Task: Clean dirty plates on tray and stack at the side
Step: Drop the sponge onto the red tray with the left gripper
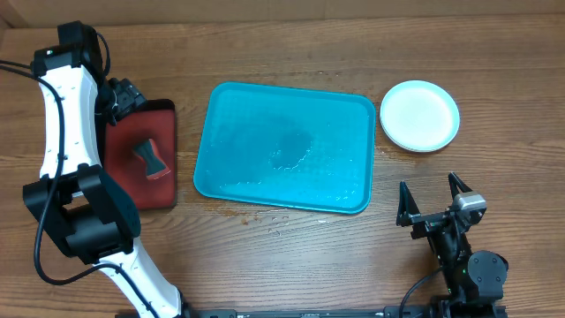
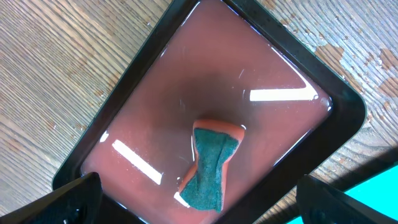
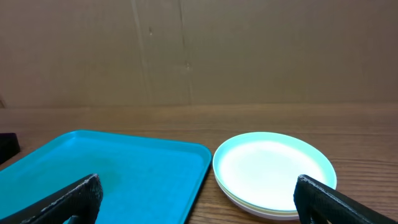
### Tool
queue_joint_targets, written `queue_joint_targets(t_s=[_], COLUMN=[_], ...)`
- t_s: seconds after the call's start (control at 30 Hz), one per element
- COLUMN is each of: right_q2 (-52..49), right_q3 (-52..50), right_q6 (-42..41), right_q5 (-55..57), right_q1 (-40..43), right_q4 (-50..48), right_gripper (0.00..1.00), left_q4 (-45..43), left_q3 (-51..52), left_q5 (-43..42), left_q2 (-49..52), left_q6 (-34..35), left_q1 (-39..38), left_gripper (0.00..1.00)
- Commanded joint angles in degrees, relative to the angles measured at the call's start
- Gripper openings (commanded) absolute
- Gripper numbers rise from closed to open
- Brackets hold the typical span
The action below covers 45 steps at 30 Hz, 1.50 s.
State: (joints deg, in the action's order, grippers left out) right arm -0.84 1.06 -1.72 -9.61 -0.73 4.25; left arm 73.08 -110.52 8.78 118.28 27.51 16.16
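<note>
The plates (image 1: 419,115) are stacked on the table to the right of the turquoise tray (image 1: 284,147), pale mint on top. In the right wrist view the stack (image 3: 275,172) shows a yellow-green rim and a white one under the mint plate. The tray (image 3: 106,177) holds no plates and looks wet. My right gripper (image 1: 433,201) is open and empty near the front edge, short of the plates (image 3: 196,205). My left gripper (image 2: 196,199) is open and empty above a green-and-orange sponge (image 2: 210,168).
The sponge (image 1: 150,159) lies in a small dark red, black-rimmed tray (image 1: 168,132) at the left (image 2: 155,93). A cardboard wall (image 3: 199,50) stands behind the table. Water drops lie on the wood by the turquoise tray's front edge (image 1: 278,219).
</note>
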Motion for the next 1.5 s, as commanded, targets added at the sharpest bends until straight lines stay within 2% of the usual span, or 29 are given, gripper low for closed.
queue_joint_targets(t_s=[0.0, 1.47], right_q2=[0.68, 0.68], right_q3=[-0.59, -0.59], right_q6=[0.26, 0.26], right_q5=[0.55, 0.57], right_q1=[0.44, 0.44], right_q4=[-0.31, -0.31], right_gripper=[1.0, 1.0], left_q4=[-0.07, 1.18], left_q3=[-0.37, -0.37], left_q5=[0.17, 0.04], left_q2=[-0.96, -2.19], left_q6=[0.83, 0.85], left_q1=[-0.04, 0.04], left_gripper=[1.0, 1.0])
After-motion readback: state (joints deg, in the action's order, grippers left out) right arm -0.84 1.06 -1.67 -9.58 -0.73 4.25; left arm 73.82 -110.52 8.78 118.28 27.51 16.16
